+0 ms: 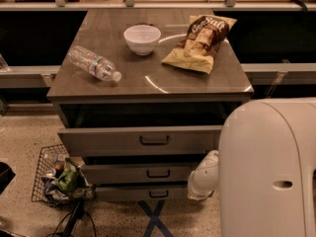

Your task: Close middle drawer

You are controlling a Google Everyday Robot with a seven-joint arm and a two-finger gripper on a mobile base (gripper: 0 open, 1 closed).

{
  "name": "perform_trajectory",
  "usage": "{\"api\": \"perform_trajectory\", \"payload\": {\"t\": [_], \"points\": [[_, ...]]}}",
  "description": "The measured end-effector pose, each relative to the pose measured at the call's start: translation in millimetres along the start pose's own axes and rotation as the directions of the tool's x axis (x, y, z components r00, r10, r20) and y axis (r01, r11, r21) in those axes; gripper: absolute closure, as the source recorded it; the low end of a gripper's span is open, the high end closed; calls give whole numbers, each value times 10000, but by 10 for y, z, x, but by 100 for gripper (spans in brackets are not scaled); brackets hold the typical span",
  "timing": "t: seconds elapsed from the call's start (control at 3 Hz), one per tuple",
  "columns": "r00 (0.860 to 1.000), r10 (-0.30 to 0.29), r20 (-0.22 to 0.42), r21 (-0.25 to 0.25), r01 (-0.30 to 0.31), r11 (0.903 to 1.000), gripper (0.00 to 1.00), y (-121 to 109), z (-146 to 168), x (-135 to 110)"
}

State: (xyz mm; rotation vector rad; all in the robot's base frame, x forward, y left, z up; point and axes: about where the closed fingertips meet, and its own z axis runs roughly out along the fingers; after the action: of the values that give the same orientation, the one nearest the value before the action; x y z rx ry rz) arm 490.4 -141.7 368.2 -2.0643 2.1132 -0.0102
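The middle drawer [148, 174] is a grey front with a small dark bar handle, second of three in the cabinet. It stands out a little past the lowest drawer front [148, 193]. The uppermost drawer [138, 141] above it is pulled out further, and its inside is dark. My gripper [196, 181] is at the end of the white arm, low on the right, against the right end of the middle drawer's front. The arm's large white shell [269, 172] fills the lower right and hides that side of the cabinet.
On the cabinet top [148, 83] lie a clear plastic bottle [94, 63], a white bowl [142, 37] and a chip bag [200, 42]. A wire basket of trash [61, 177] stands on the floor at the left. Blue tape [155, 220] marks the floor in front.
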Motion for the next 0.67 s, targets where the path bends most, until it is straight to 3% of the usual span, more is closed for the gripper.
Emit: {"api": "perform_trajectory", "payload": {"t": [0.33, 0.67], "points": [[9999, 81, -66, 139, -80, 9999, 100, -70, -16, 17], [9992, 30, -393, 560, -8, 9984, 100, -283, -164, 54]]}}
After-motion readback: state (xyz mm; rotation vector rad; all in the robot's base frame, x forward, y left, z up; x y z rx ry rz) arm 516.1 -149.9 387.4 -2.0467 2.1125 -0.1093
